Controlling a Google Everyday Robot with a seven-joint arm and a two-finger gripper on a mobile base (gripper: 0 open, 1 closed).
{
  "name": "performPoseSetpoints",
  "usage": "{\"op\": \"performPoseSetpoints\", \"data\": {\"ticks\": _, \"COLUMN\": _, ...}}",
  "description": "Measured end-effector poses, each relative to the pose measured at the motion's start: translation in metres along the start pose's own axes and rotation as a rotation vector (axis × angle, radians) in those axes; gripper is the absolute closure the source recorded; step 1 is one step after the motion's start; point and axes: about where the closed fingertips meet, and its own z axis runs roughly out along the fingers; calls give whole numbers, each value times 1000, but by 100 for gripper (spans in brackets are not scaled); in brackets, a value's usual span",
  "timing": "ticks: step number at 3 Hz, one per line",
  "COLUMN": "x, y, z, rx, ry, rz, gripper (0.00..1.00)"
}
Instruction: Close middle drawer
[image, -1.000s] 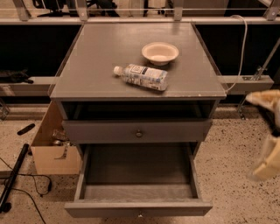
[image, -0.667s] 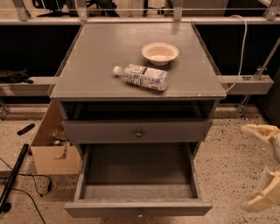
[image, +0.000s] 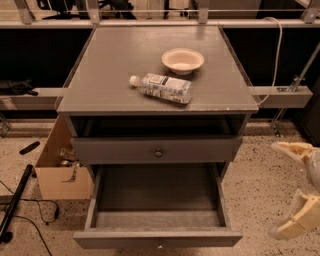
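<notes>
The middle drawer (image: 158, 216) of the grey cabinet is pulled far out, its long box empty and its front panel near the bottom edge of the view. A small knob (image: 160, 245) sits at the centre of that front. Above it the upper grey drawer (image: 156, 149) with a dark round knob is nearly shut. My gripper (image: 292, 192) is at the right edge, to the right of the open drawer and apart from it. Its two cream fingers (image: 290, 149) are spread wide and hold nothing.
A cream bowl (image: 182, 60) and a plastic bottle (image: 162, 87) lying on its side rest on the cabinet top (image: 100, 75). An open cardboard box (image: 59, 167) stands on the speckled floor left of the cabinet, with a black pole (image: 15, 202) and cables beside it.
My gripper has moved down along the right edge and slightly leftward. The drawers, bowl and bottle have not moved.
</notes>
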Motion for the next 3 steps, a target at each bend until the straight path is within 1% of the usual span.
{"op": "performPoseSetpoints", "data": {"ticks": 1, "x": 28, "y": 9, "z": 42, "rx": -38, "ry": 1, "rz": 91, "gripper": 0}}
{"op": "performPoseSetpoints", "data": {"ticks": 2, "x": 69, "y": 29, "z": 102, "rx": -104, "ry": 21, "rz": 183, "gripper": 18}}
{"op": "performPoseSetpoints", "data": {"ticks": 3, "x": 107, "y": 47, "z": 135, "rx": -137, "ry": 40, "rz": 237, "gripper": 42}}
